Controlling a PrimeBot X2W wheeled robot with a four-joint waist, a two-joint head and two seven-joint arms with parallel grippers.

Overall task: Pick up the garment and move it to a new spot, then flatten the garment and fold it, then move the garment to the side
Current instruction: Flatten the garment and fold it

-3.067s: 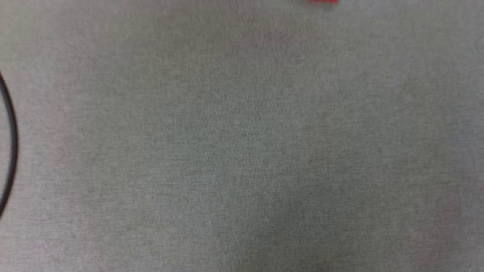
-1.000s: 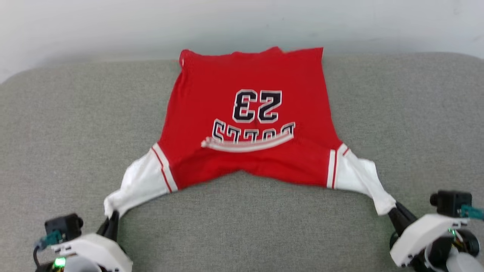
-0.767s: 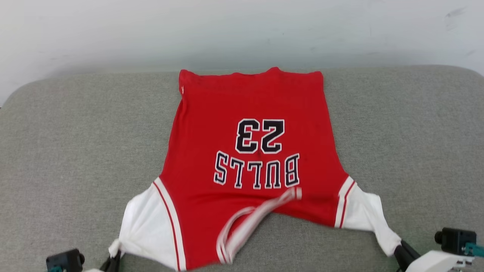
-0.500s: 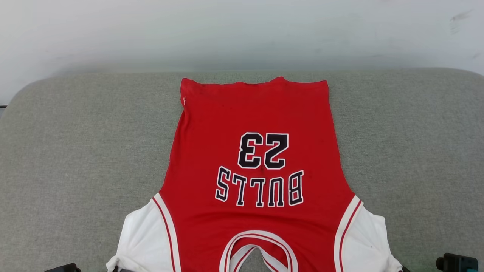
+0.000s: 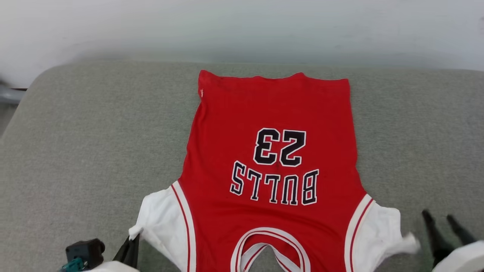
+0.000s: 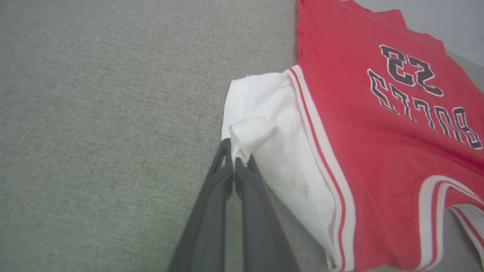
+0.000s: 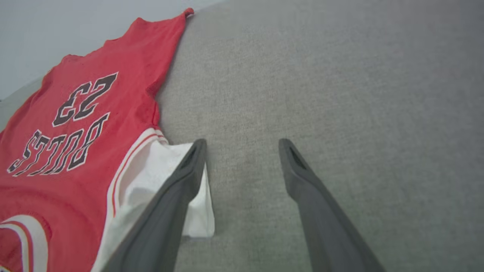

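Note:
The garment [image 5: 272, 151] [image 6: 378, 132] [image 7: 87, 124], a red jersey with white sleeves and upside-down black "BULLS 23" lettering, lies spread flat on the grey cushion, collar toward me. My left gripper [image 5: 131, 241] [image 6: 231, 153] is shut on the tip of the garment's white left sleeve, at the lower left of the head view. To the right of the white right sleeve my right gripper [image 5: 440, 218] [image 7: 242, 145] stands open over bare cushion, with its left finger [image 7: 189, 170] beside the sleeve's edge and nothing between the jaws.
The grey fabric cushion [image 5: 83, 143] has rounded far corners and ends at a pale wall [image 5: 242, 26]. Wide bare cushion lies left and right of the garment. A grey bar [image 5: 9, 94] shows past the cushion's left corner.
The garment was drawn toward me and laid flat, its folded collar spreading out. My right gripper opened and let go of the right sleeve. The head camera shifted left.

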